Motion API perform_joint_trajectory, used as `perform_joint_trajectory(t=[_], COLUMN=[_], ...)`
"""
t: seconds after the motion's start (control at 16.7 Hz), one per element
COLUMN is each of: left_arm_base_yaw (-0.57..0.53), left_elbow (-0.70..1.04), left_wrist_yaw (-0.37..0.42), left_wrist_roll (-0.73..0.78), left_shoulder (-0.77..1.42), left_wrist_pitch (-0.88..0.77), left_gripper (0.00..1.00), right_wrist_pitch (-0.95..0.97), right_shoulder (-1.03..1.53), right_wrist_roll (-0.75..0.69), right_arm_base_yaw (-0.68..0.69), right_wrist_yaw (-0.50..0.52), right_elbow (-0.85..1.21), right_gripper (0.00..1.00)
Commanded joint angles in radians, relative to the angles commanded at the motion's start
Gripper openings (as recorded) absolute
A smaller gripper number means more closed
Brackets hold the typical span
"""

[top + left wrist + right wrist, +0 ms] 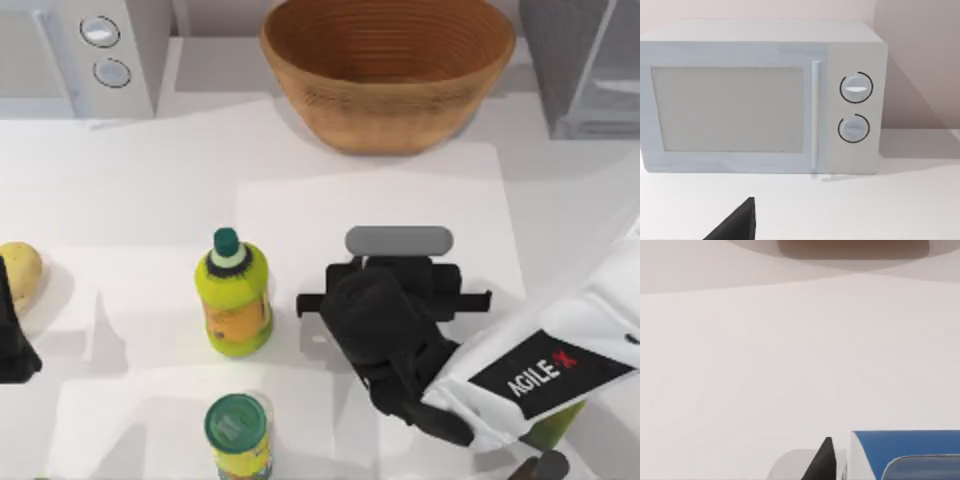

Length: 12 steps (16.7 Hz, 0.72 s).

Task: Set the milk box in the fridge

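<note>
Nearest the top camera, our right tool [398, 290] hangs low over mid-tabletop [140, 180], straddling the milk box [905, 452], whose blue top shows beside one finger; whether the fingers press it we cannot tell. We judge the carton light, stiff, slightly crushable: grip its flat sides. The yellow-green bottle [236, 297] stands near; the basket [388, 70] sits left of the fridge [585, 65]. Our left tool [15, 345] idles at the left edge.

White table [150, 170]. Wicker bowl [388, 70] at back centre, white microwave [85, 55] back left w/ two dials, grey fridge [585, 60] back right. Yellow-green bottle [236, 295] mid-left, 2nd green-capped bottle [238, 435] at front, potato [20, 272] at left edge.
</note>
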<state>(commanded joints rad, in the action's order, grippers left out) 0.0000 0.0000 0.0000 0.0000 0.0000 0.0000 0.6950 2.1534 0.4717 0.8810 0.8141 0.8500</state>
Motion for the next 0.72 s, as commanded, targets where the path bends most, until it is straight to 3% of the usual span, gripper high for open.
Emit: perform_joint_trajectory(t=[0.36,0.72], left_arm_base_yaw=[0.0,0.0], left_elbow=[0.0,0.0], left_wrist_yaw=[0.0,0.0], left_wrist_roll=[0.0,0.0], left_shoulder=[0.0,0.0], left_wrist_pitch=[0.0,0.0], left_gripper=[1.0,1.0], right_wrist_pitch=[-0.037,-0.296], right_shoulder=[-0.007,-0.14], right_wrist_roll=[0.002,0.026], right_arm_base_yaw=[-0.005,-0.041], right_wrist_yaw=[-0.016,-0.077], right_elbow=[0.007,0.084], right_gripper=[0.0,0.0])
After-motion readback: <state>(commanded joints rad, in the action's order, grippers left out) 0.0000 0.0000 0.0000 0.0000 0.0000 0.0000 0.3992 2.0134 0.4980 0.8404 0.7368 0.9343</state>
